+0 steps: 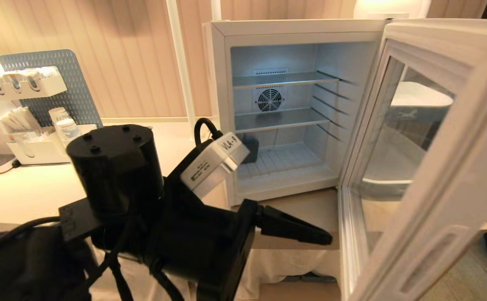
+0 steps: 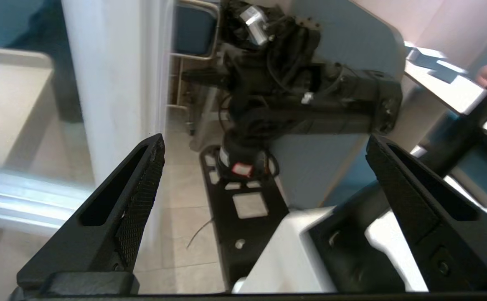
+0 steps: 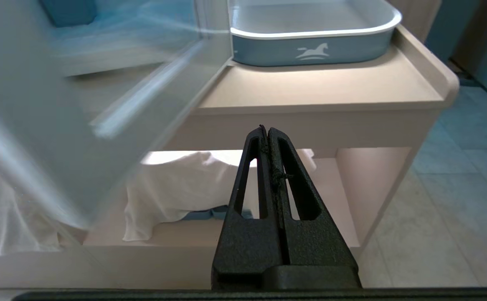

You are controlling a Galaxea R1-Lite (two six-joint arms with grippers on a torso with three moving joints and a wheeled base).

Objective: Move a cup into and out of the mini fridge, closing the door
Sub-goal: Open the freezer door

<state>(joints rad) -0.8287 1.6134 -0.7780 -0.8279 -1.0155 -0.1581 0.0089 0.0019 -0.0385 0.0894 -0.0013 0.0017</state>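
Note:
The mini fridge (image 1: pixel 218 83) stands on the counter with its door (image 1: pixel 448 175) swung wide to the right. Its shelves hold nothing I can see. The cup is on the pale floor, partly hidden behind my left arm. My left arm fills the near foreground, and one black finger (image 1: pixel 293 229) points right toward the door's lower edge. In the left wrist view my left gripper (image 2: pixel 265 140) is open wide and empty, with the white door frame (image 2: pixel 114 83) beside one finger. My right gripper (image 3: pixel 267 129) hangs shut and empty below the counter edge.
A rack with stacked paper cups (image 1: pixel 62 121) and a pegboard (image 1: pixel 55 79) stand at the far left of the counter. A blue tray (image 3: pixel 310 42) sits on the counter behind the open door. White cloth (image 3: pixel 172 196) lies on the lower shelf.

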